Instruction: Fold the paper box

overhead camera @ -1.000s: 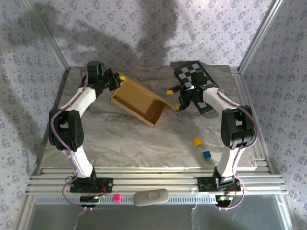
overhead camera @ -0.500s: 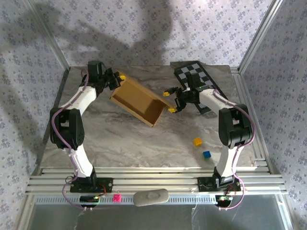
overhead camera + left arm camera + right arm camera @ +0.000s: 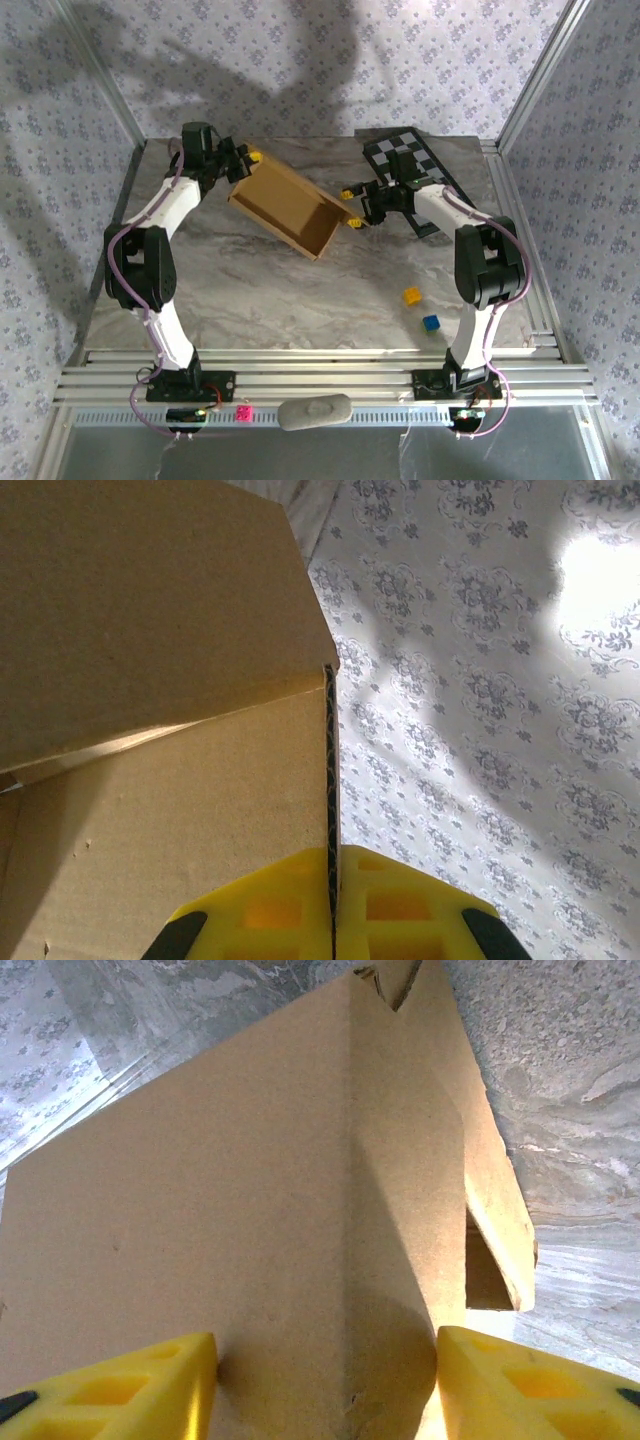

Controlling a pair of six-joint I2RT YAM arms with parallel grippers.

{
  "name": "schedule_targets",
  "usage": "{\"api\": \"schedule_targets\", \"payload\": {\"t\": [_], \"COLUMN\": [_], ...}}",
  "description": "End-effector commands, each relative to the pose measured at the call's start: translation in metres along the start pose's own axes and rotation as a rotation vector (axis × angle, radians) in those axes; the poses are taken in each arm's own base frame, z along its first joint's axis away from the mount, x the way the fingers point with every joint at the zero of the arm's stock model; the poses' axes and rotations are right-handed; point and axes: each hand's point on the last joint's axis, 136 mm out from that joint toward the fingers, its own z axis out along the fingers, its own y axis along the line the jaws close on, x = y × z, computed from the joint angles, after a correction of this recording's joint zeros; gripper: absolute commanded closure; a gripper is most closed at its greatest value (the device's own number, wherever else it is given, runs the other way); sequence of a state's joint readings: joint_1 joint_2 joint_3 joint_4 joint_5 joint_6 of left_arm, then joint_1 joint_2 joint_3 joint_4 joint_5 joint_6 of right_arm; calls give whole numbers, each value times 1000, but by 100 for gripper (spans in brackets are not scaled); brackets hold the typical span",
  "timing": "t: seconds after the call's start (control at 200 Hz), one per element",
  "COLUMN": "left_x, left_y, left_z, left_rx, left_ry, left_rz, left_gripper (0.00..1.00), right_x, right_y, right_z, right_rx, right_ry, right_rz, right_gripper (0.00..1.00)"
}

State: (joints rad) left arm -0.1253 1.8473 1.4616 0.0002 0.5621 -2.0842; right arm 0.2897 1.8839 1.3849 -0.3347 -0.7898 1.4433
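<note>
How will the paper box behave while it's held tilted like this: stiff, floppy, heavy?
Probably light: the left claw holds the paper box tilted by one pinched wall edge. Likely stiff, since its corrugated panels look flat, though creased flaps may swing.

Left arm [image 3: 168, 205] and right arm [image 3: 452, 212] had white links and bulky black joints; thin purple cables [image 3: 110, 255] looped along each; black bases [image 3: 190, 385] sat near; left gripper [image 3: 332, 920] and right gripper [image 3: 325, 1380] wore blocky yellow fingers [image 3: 520, 1380] with recessed pockets and black patches.
</note>
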Motion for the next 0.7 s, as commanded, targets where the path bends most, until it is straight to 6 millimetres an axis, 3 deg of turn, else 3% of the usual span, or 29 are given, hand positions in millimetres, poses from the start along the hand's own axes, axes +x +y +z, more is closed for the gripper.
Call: {"api": "schedule_targets", "payload": {"t": [0.0,0.225,0.695], "left_x": [19,24,32], "left_y": [0,0,-8], "left_z": [7,10,10], "left_rx": [-22,-22,-7], "left_ry": [63,77,96], "left_rz": [53,58,61], "left_gripper": [100,100,100], "right_x": [12,11,11], "right_y": [27,31,44], "right_z": [-14,-21,-44], "right_rx": [-59,-79,-130], "right_ry": [11,-2,-45], "right_rz": [-28,-8,57], "right_gripper": [47,63,83]}}
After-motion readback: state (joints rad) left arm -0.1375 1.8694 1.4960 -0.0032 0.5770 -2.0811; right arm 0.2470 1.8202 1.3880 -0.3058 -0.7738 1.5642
